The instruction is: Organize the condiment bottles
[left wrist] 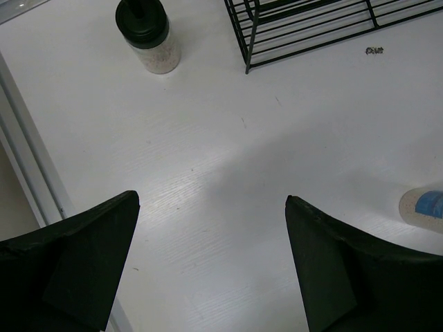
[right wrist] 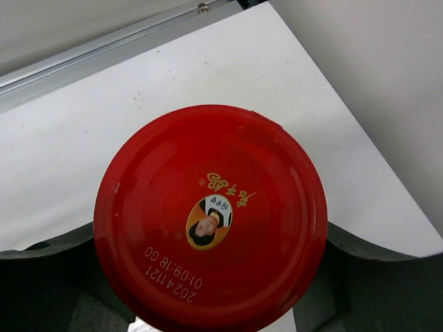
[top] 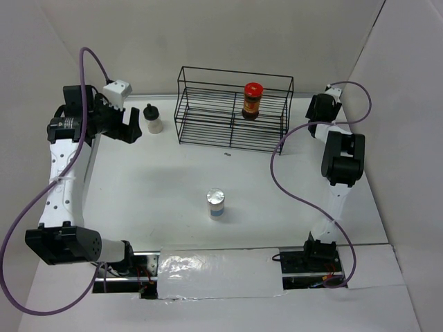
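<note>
Jar (right wrist: 211, 221) held in right jaws (red lid; hidden overhead).

**White walls close around my table**

I work over a white table (top: 152, 194) with a faint wood grain. A plain white back wall (top: 228, 34) and angled side panels, left (top: 28, 55) and right (top: 405, 124), box it in. A metal rail (right wrist: 104, 52) edges the far corner. The light is soft and the shadows are pale.
</note>
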`<state>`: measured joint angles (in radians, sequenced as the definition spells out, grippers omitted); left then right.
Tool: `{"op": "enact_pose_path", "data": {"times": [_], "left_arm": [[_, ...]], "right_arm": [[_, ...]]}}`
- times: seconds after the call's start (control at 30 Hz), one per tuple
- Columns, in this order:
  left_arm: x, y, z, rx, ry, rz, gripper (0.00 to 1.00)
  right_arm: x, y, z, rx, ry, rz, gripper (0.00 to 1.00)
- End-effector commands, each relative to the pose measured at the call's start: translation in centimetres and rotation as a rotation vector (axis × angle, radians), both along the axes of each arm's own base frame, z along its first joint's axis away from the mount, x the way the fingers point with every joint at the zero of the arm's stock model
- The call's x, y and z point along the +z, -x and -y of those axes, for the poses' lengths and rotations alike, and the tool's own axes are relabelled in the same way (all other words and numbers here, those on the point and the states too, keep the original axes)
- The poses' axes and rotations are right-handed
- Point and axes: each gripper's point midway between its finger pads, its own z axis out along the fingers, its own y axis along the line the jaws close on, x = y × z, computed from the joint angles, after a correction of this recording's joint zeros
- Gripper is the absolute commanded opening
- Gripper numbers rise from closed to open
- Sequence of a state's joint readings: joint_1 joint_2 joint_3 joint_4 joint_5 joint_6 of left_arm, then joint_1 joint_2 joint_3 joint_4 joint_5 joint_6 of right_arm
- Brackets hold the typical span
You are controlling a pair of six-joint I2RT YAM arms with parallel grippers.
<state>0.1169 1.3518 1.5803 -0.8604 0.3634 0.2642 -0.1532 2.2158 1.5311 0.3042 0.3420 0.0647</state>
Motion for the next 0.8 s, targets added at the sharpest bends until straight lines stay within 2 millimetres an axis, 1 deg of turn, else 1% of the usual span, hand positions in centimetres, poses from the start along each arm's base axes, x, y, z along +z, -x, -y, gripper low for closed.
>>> {"op": "enact_pose_path", "data": {"times": [0.0, 0.03, 0.07, 0.1, 0.17, 0.2, 0.27, 0.3, 0.33, 0.37, 0.4, 0.43, 0.47, 0.5, 0.53, 0.57, 0.6, 0.63, 0.67, 0.7, 0.73, 0.77], "left_arm": [[0.4, -0.8, -0.5, -0.006, -0.019, 0.032, 0.99], [0.4, -0.8, -0.4, -0.007, -0.018, 0.030, 0.99], [0.3, -0.8, -0.3, -0.013, -0.018, 0.028, 0.99], [0.3, -0.8, -0.4, -0.014, -0.019, 0.028, 0.99], [0.1, -0.8, -0.2, -0.017, -0.017, 0.026, 0.99], [0.2, -0.8, -0.3, -0.020, -0.020, 0.032, 0.99], [0.2, -0.9, -0.2, -0.025, -0.020, 0.038, 0.99], [0.2, -0.8, -0.1, -0.030, -0.016, 0.038, 0.99], [0.2, -0.9, -0.1, -0.031, -0.015, 0.041, 0.99], [0.1, -1.0, 0.0, -0.036, -0.012, 0.042, 0.99], [0.0, -1.0, 0.1, -0.037, -0.005, 0.039, 0.99], [0.0, -1.0, 0.1, -0.039, -0.003, 0.041, 0.99], [0.1, -1.1, 0.1, -0.037, -0.001, 0.045, 0.99], [0.0, -1.1, 0.2, -0.037, 0.005, 0.042, 0.99], [-0.1, -1.2, 0.3, -0.039, 0.009, 0.046, 0.99], [-0.2, -1.3, 0.2, -0.035, 0.014, 0.047, 0.99], [-0.2, -1.4, 0.4, -0.038, 0.016, 0.052, 0.99], [-0.4, -1.4, 0.3, -0.033, 0.022, 0.050, 0.99], [-0.3, -1.6, 0.4, -0.030, 0.031, 0.057, 0.99], [-0.3, -1.7, 0.4, -0.028, 0.039, 0.057, 0.99], [-0.5, -1.8, 0.5, -0.022, 0.053, 0.048, 0.99], [-0.6, -1.9, 0.6, -0.021, 0.059, 0.045, 0.99]], "right_arm": [[4.3, -1.3, -0.1, -0.007, 0.039, 0.143, 0.66], [4.3, -1.3, -0.2, 0.004, 0.042, 0.141, 0.45], [4.7, -1.1, -0.2, 0.008, 0.051, 0.145, 0.27], [5.8, -0.8, -0.2, -0.002, 0.062, 0.162, 0.21], [7.2, -0.6, -0.1, -0.006, 0.076, 0.178, 0.23], [8.6, -0.4, 0.0, -0.005, 0.084, 0.194, 0.23], [10.4, 0.0, 0.1, -0.011, 0.090, 0.206, 0.23], [12.5, 0.4, 0.2, -0.019, 0.097, 0.235, 0.22], [14.0, 0.6, 0.2, -0.024, 0.100, 0.253, 0.22], [14.9, 1.0, 0.0, -0.021, 0.099, 0.249, 0.21], [17.8, 1.4, -0.9, 0.007, 0.125, 0.266, 0.18], [19.3, 1.8, -0.8, 0.002, 0.141, 0.274, 0.16], [20.6, 1.9, -1.9, 0.013, 0.153, 0.280, 0.16], [22.0, 2.3, -2.5, 0.011, 0.171, 0.285, 0.14], [24.5, 3.4, -2.3, -0.043, 0.212, 0.292, 0.13], [25.8, 3.7, -4.0, -0.041, 0.229, 0.299, 0.12], [27.6, 4.2, -4.3, -0.056, 0.253, 0.311, 0.12], [29.1, 5.3, -4.3, -0.071, 0.262, 0.313, 0.12], [30.3, 5.4, -6.1, -0.035, 0.254, 0.334, 0.12], [31.6, 5.8, -7.4, 0.004, 0.248, 0.356, 0.12], [33.6, 6.8, -8.4, 0.041, 0.242, 0.389, 0.12], [34.6, 6.9, -10.0, 0.125, 0.237, 0.411, 0.12]]}}
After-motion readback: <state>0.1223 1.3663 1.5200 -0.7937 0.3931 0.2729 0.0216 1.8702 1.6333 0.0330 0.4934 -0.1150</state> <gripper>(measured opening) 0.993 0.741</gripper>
